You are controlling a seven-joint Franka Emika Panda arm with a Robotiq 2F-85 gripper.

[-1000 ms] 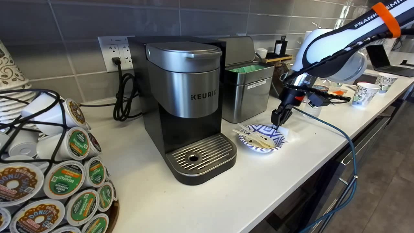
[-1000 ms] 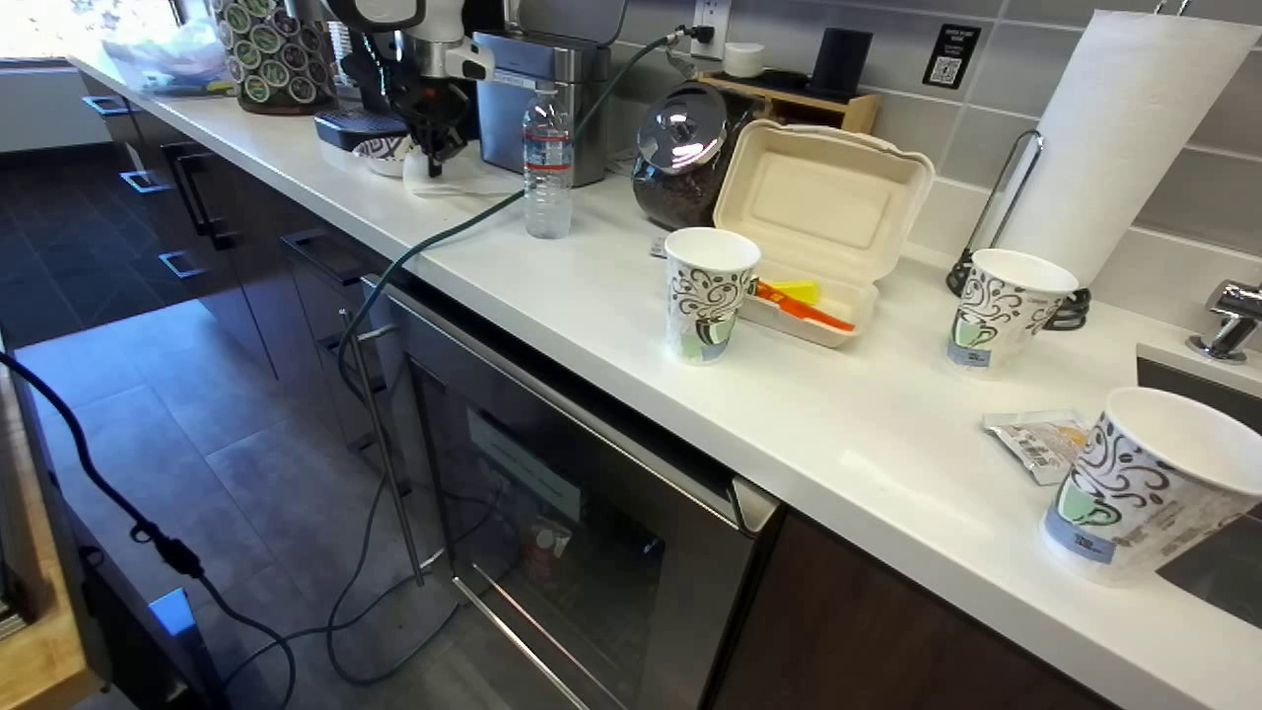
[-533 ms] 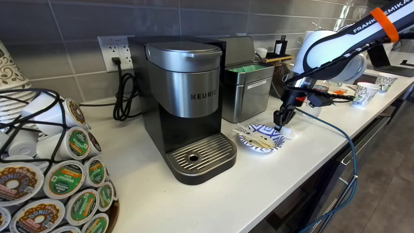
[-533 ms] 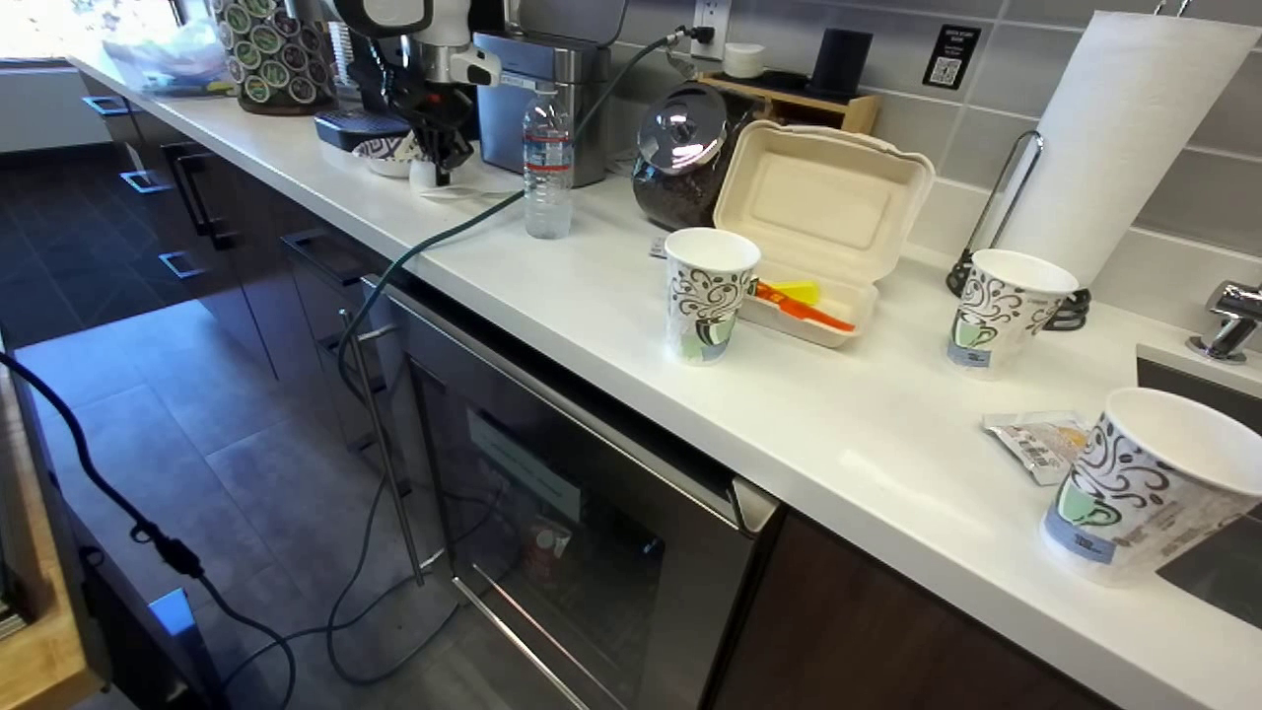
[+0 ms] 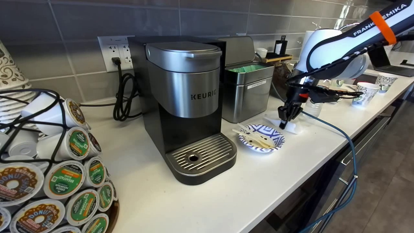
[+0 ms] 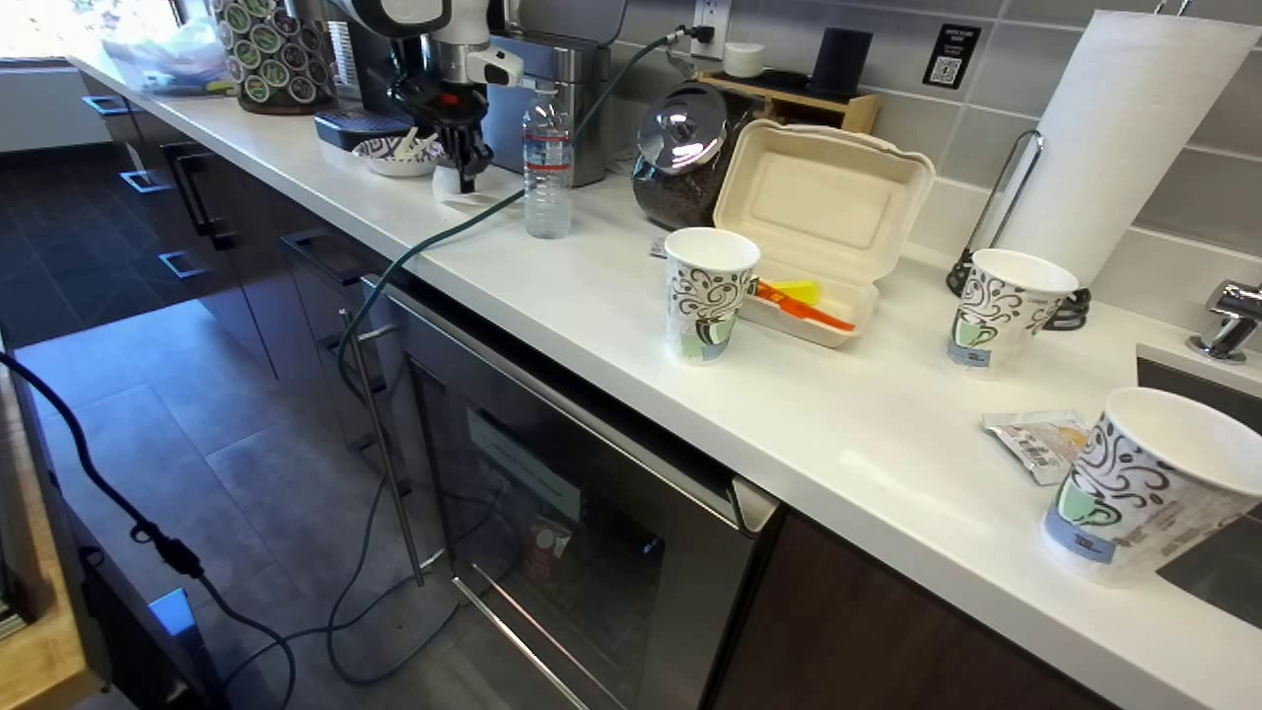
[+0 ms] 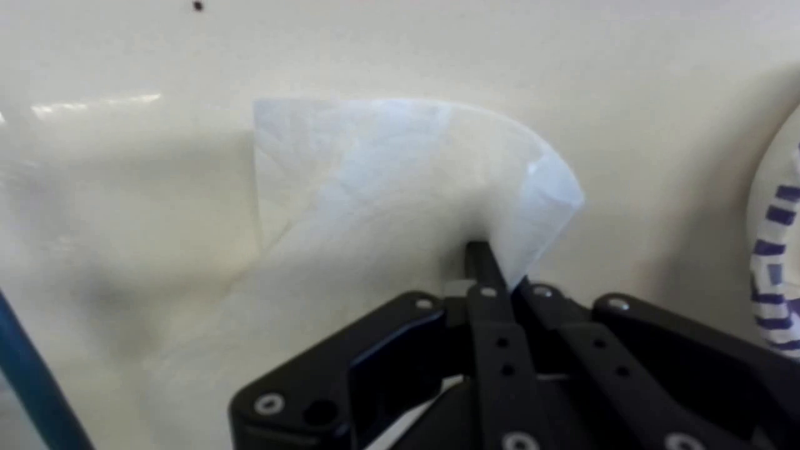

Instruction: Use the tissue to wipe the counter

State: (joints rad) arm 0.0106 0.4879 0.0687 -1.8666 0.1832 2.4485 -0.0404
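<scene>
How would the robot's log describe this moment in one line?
task: wipe counter | end effector: closed on tissue | tissue: folded, on counter | patterned plate: beside, apart

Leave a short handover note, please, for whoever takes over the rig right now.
Grip: the tool is shut on the tissue, low at the counter.
Things: the tissue is pinched at a fold, its spread part seemingly resting on the counter, near the patterned plate but apart from it.
Done: tissue in the grip, down at the counter.
Left: wiping; how much is covered cannot be told. A dark speck on the counter may deserve a pass.
</scene>
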